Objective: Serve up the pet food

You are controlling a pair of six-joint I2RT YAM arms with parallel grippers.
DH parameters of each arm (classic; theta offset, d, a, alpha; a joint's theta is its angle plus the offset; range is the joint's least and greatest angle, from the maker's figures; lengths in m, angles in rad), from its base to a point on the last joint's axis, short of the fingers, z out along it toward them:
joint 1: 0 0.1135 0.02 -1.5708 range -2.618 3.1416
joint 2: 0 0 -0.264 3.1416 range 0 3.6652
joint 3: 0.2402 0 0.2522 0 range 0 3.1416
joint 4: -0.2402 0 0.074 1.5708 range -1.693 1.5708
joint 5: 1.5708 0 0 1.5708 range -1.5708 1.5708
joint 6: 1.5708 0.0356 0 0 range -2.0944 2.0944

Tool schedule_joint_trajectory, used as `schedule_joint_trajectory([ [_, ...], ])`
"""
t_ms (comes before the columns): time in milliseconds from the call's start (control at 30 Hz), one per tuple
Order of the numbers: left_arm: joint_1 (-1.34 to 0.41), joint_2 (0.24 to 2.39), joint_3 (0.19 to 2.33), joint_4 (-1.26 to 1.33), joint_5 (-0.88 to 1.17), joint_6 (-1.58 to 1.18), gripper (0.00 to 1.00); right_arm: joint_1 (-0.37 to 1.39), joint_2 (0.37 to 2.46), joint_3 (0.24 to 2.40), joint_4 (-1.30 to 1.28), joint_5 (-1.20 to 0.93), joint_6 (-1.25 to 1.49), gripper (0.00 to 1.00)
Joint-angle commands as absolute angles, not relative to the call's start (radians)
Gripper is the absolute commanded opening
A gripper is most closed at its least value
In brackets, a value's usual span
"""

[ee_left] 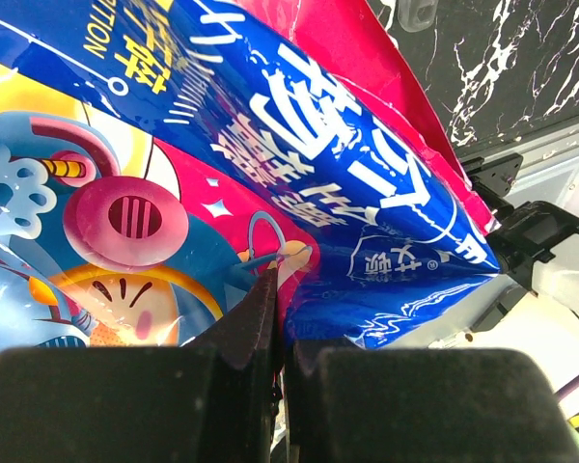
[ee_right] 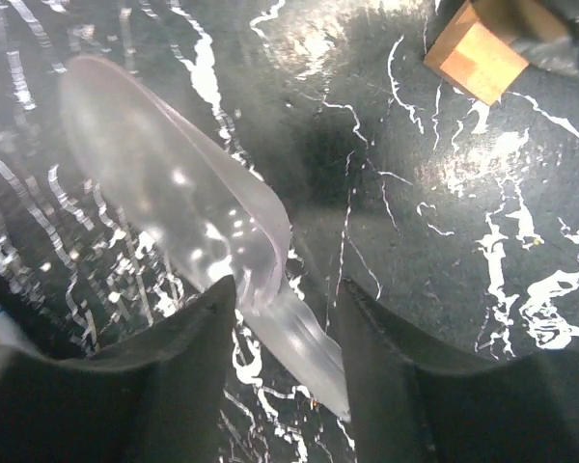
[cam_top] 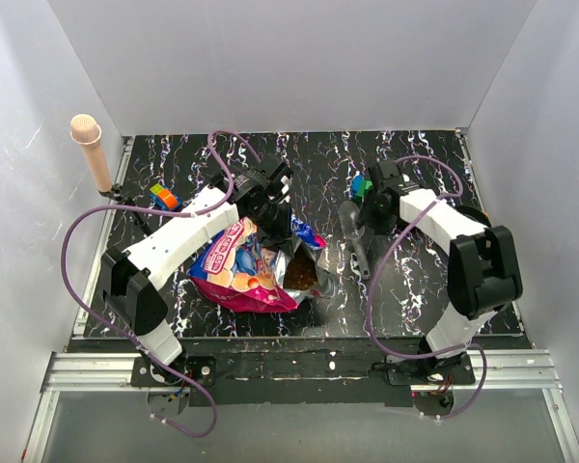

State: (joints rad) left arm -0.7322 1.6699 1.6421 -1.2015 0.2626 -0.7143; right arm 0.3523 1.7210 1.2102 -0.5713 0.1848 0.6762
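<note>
The pet food bag (cam_top: 243,268), glossy magenta with a blue panel, lies on the dark marbled table with its mouth open to the right. Brown kibble (cam_top: 303,276) shows inside the mouth. My left gripper (cam_top: 270,217) is at the bag's far edge. In the left wrist view it (ee_left: 282,282) is shut on a fold of the bag (ee_left: 299,145). My right gripper (ee_right: 285,289) stands open, its jaws on either side of the handle of a clear, empty plastic scoop (ee_right: 174,193). The scoop (cam_top: 353,230) lies on the table right of the bag.
An orange-brown tab (ee_right: 478,53) of a black bowl shows at the top right of the right wrist view. Blue-green blocks (cam_top: 359,185) sit by the right gripper and coloured blocks (cam_top: 163,198) at the left. A beige-topped post (cam_top: 92,149) stands at the far left. White walls enclose the table.
</note>
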Motion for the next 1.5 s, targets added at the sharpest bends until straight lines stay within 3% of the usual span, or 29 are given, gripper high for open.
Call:
schedule_joint_trajectory([
  [0,-0.739,1.577,1.625,-1.273,0.322,-0.719,0.00,0.322,1.589,1.184,-0.552,0.071,0.614,0.59],
  [133,-0.741,1.575,1.637,-1.284,0.327,-0.710,0.00,0.255,1.494,1.054,-0.403,-0.234,0.531,0.70],
  [367,-0.739,1.569,1.632,-1.287,0.348,-0.703,0.00,0.135,1.523,0.830,-0.039,-0.682,0.443,0.73],
  [800,-0.739,1.563,1.615,-1.302,0.360,-0.686,0.00,0.078,1.715,0.657,0.400,-0.781,0.586,0.70],
  [1100,-0.741,1.589,1.624,-1.307,0.371,-0.672,0.00,0.165,1.759,0.526,0.652,-0.671,0.684,0.66],
  [1267,-0.739,1.598,1.637,-1.339,0.357,-0.650,0.00,0.279,1.718,0.486,0.668,-0.383,0.700,0.55],
  [1467,-0.741,1.601,1.637,-1.358,0.353,-0.638,0.00,0.457,1.727,0.549,0.491,-0.008,0.678,0.10],
])
